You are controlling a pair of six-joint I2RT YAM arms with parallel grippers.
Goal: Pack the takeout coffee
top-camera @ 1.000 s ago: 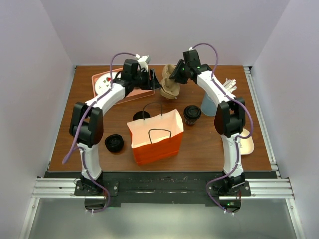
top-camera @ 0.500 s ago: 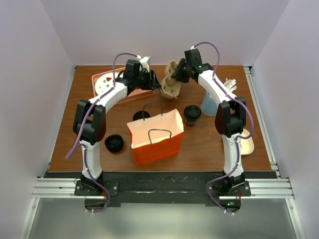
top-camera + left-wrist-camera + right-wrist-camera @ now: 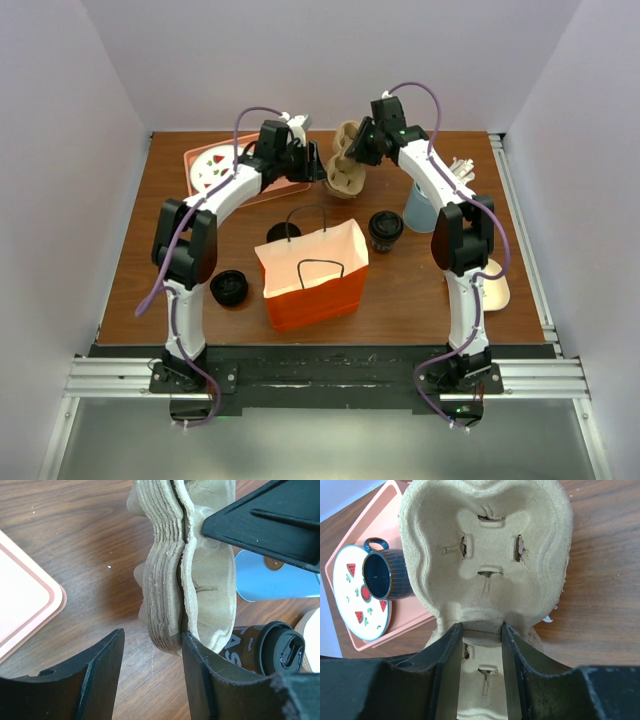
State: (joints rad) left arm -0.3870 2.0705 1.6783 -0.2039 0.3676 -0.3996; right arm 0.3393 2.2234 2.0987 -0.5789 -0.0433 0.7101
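Note:
The takeout coffee (image 3: 385, 229), a dark cup with a black sip lid, stands on the table right of the orange paper bag (image 3: 312, 275); the left wrist view shows it too (image 3: 270, 647). At the back, a stack of brown pulp cup carriers (image 3: 345, 172) stands on edge. My right gripper (image 3: 354, 152) is shut on the middle ridge of the outermost carrier (image 3: 485, 555), peeling it off the stack. My left gripper (image 3: 318, 168) is open around the stack's lower edge (image 3: 162, 605); its right finger (image 3: 210, 680) sits at the seam and its left finger (image 3: 95, 675) stands apart.
A pink tray (image 3: 197, 155) at the back left holds a watermelon plate (image 3: 350, 595) and a blue mug (image 3: 382, 575). A lidless dark cup (image 3: 283, 233) stands behind the bag, a low black lid piece (image 3: 229, 288) to its left. A blue cup (image 3: 420, 207) and a wooden plate (image 3: 495, 285) are at the right.
My left arm has shifted a little to the right, toward the carrier stack. My right gripper has barely moved the carrier it holds.

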